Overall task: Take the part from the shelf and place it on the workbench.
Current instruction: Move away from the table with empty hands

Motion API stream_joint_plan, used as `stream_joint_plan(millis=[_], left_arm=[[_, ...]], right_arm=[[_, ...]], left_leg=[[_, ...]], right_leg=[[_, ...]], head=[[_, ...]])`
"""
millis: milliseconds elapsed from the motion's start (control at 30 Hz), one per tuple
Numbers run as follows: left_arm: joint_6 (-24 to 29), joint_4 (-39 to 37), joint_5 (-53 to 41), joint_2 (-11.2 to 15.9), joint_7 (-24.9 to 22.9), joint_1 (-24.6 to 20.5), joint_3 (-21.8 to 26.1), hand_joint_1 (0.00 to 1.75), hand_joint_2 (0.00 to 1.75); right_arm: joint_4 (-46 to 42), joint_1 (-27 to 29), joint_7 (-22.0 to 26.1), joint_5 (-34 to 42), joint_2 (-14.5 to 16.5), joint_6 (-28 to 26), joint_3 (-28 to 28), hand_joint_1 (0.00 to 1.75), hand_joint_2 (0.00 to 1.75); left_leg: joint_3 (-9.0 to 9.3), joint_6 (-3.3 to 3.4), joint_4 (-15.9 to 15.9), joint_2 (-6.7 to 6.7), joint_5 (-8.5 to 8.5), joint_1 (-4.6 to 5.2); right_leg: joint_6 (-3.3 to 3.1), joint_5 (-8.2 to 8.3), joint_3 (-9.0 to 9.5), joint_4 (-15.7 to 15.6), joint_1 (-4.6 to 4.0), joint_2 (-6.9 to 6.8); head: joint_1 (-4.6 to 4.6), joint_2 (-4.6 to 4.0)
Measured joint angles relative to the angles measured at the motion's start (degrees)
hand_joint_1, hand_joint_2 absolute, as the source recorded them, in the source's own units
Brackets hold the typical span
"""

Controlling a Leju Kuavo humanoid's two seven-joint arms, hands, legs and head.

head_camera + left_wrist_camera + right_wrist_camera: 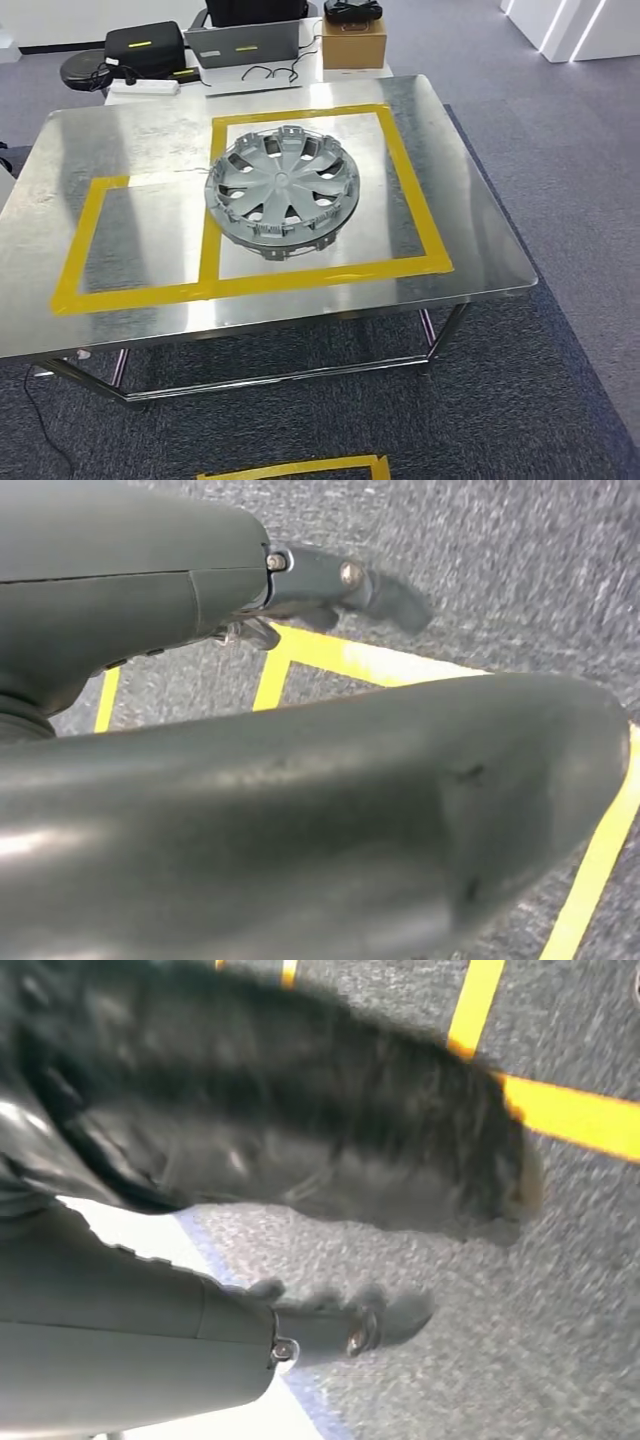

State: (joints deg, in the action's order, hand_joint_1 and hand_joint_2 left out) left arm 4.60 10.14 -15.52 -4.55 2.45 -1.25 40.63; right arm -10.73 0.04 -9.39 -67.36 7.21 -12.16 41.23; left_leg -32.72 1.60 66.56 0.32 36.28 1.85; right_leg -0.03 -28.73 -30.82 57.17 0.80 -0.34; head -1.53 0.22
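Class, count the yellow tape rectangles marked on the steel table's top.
2: a larger one on the table, around the hubcap, and a smaller one adjoining its left side.

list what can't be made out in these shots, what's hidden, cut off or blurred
- Underside of the wheel cover, head view: hidden by the part itself, lying on the workbench.
- Yellow tape on the floor, head view: cut off by the bottom edge.
- Left hand, left wrist view: the thumb hides most fingers.
- Right hand, right wrist view: motion blur smears it and the carpet.
- Cardboard box print: too small.
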Motion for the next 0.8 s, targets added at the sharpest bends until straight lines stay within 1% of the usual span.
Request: stream_joint_plan(millis=[33,67,100,133,167,200,233,267,300,333,367,400,433,467,500,533,567,600,667,700,800], left_arm=[[0.0,0.0,0.0,0.0,0.0,0.0,0.0,0.00,0.00],[0.0,0.0,0.0,0.1,0.0,0.1,0.0,0.00,0.00],[0.0,0.0,0.0,0.1,0.0,0.2,0.0,0.00,0.00],[0.0,0.0,0.0,0.0,0.0,0.2,0.0,0.00,0.00],[0.0,0.0,0.0,0.1,0.0,0.2,0.0,0.00,0.00],[0.0,0.0,0.0,0.0,0.0,0.2,0.0,0.00,0.00],[0.0,0.0,0.0,0.0,0.0,0.1,0.0,0.00,0.00],[0.0,0.0,0.0,0.0,0.0,0.0,0.0,0.00,0.00],[0.0,0.0,0.0,-0.1,0.0,0.0,0.0,0.00,0.00],[0.0,0.0,0.0,0.0,0.0,0.1,0.0,0.00,0.00],[0.0,0.0,0.0,-0.1,0.0,0.2,0.0,0.00,0.00],[0.0,0.0,0.0,-0.1,0.0,0.2,0.0,0.00,0.00],[0.0,0.0,0.1,-0.1,0.0,0.3,0.0,0.00,0.00],[0.0,0.0,0.2,-0.2,-0.1,0.3,0.0,0.00,0.00],[0.0,0.0,0.3,-0.2,-0.2,0.2,0.1,0.00,0.00],[0.0,0.0,0.3,-0.2,-0.3,0.2,0.1,0.00,0.00],[0.0,0.0,0.4,-0.2,-0.3,0.2,0.1,0.00,0.00],[0.0,0.0,0.4,-0.2,-0.4,0.2,0.1,0.00,0.00],[0.0,0.0,0.4,-0.2,-0.5,0.2,0.1,0.00,0.00],[0.0,0.0,0.4,-0.2,-0.5,0.1,0.1,0.00,0.00],[0.0,0.0,0.4,-0.2,-0.5,0.1,0.1,0.00,0.00]], right_arm=[[0.0,0.0,0.0,0.0,0.0,0.0,0.0,0.00,0.00],[0.0,0.1,0.0,0.0,0.0,0.0,0.0,0.00,0.00],[0.0,0.1,0.0,0.0,0.0,0.0,0.0,0.00,0.00],[0.0,0.1,0.0,0.0,0.0,0.0,0.0,0.00,0.00],[0.0,0.1,0.0,0.0,0.0,0.0,0.0,0.00,0.00],[0.0,0.1,0.0,0.0,0.0,0.0,0.0,0.00,0.00],[0.0,0.1,0.0,0.0,-0.1,0.0,0.0,0.00,0.00],[0.0,0.0,0.0,0.0,-0.1,0.0,0.0,0.00,0.00],[0.0,0.0,0.0,0.0,-0.1,0.0,0.0,0.00,0.00],[0.0,0.0,0.0,0.0,-0.1,0.0,0.0,0.00,0.00],[0.0,0.0,0.0,0.0,-0.1,0.0,0.0,0.00,0.00],[0.0,0.0,0.0,0.0,-0.1,0.0,0.0,0.00,0.00],[0.0,0.1,0.0,0.0,-0.1,0.0,0.0,0.00,0.00],[0.0,0.1,0.1,0.0,-0.2,0.1,0.0,0.00,0.00],[0.0,0.1,0.1,0.0,-0.2,0.1,0.0,0.00,0.00],[0.0,0.1,0.1,0.0,-0.2,0.2,0.0,0.00,0.00],[0.0,0.1,0.2,0.0,-0.2,0.3,-0.1,0.00,0.00],[0.0,0.1,0.2,0.0,-0.2,0.3,-0.1,0.00,0.00],[0.0,0.1,0.2,-0.1,-0.2,0.5,-0.2,0.00,0.00],[0.0,0.1,0.2,-0.1,-0.2,0.5,-0.2,0.00,0.00],[0.0,0.1,0.4,-0.2,-0.2,0.7,-0.2,0.00,0.00]], left_leg=[[-1.69,-0.62,3.7,-0.04,1.47,-0.67],[-2.83,-1.21,6.1,-0.04,2.02,-1.32],[-3.05,-1.80,6.5,-0.03,1.41,-1.94],[-2.34,-2.37,4.9,-0.02,-0.17,-2.52],[-0.76,-2.96,1.4,-0.03,-2.45,-3.10],[1.01,-3.52,-2.5,-0.09,-4.37,-3.58],[2.47,-3.72,-6.0,-0.19,-5.55,-3.77],[3.31,-3.65,-8.2,-0.23,-6.13,-3.82],[3.46,-3.33,-9.0,-0.26,-6.04,-3.69],[3.29,-2.72,-9.1,-0.24,-5.99,-3.51],[3.08,-2.15,-9.0,-0.16,-6.15,-3.49],[2.98,-1.62,-9.0,-0.12,-6.27,-3.43],[2.93,-1.27,-9.0,-0.08,-6.35,-3.35],[2.91,-1.04,-9.0,-0.05,-6.39,-3.14],[2.90,-0.89,-9.0,-0.04,-6.29,-2.77],[2.92,-0.76,-9.0,-0.06,-6.26,-2.38],[2.92,-0.51,-9.0,-0.07,-6.24,-2.01],[2.92,-0.26,-8.9,-0.08,-6.23,-1.76],[2.83,0.03,-8.9,-0.08,-6.30,-1.63],[2.80,0.11,-8.9,-0.07,-6.34,-1.62],[2.74,0.22,-8.8,-0.07,-6.40,-1.61]], right_leg=[[0.07,0.09,-0.17,0.0,0.19,0.03],[0.21,0.16,-0.29,0.0,0.44,0.06],[0.45,0.23,-0.36,0.0,0.75,0.11],[0.76,0.29,-0.38,0.0,1.10,0.17],[1.19,0.33,-0.38,0.1,1.44,0.23],[1.70,0.37,-0.41,0.1,1.68,0.29],[2.29,0.39,-0.53,0.3,1.77,0.35],[2.90,0.49,-0.68,0.3,1.79,0.37],[3.42,0.63,-0.82,0.3,1.74,0.39],[3.91,0.80,-0.91,0.2,1.76,0.39],[4.30,0.88,-1.01,0.0,1.88,0.37],[4.49,0.46,-1.31,0.5,1.98,0.33],[4.36,-0.35,-1.67,1.1,2.00,0.31],[3.43,-1.09,-1.88,1.4,1.87,0.28],[1.72,-1.08,-1.92,1.4,1.66,0.35],[0.24,-0.55,-1.78,1.1,1.50,0.45],[-0.79,0.29,-1.58,0.5,1.47,0.52],[-0.90,1.09,-1.41,0.3,1.55,0.60],[0.23,1.35,-1.11,0.0,1.73,0.58],[0.55,1.49,-0.95,-0.2,1.75,0.58],[0.94,1.70,-0.87,-0.4,1.77,0.59]], head=[[-0.10,0.00],[-0.16,0.00],[-0.18,0.00],[-0.20,0.00],[-0.24,0.00],[-0.37,0.00],[-0.64,0.00],[-0.83,0.00],[-0.93,0.00],[-0.89,0.00],[-0.62,0.00],[-0.31,0.00],[0.07,0.00],[0.54,0.00],[1.02,0.00],[1.31,0.00],[1.48,0.00],[1.54,0.00],[1.55,0.00],[1.59,0.00],[1.59,0.00]])
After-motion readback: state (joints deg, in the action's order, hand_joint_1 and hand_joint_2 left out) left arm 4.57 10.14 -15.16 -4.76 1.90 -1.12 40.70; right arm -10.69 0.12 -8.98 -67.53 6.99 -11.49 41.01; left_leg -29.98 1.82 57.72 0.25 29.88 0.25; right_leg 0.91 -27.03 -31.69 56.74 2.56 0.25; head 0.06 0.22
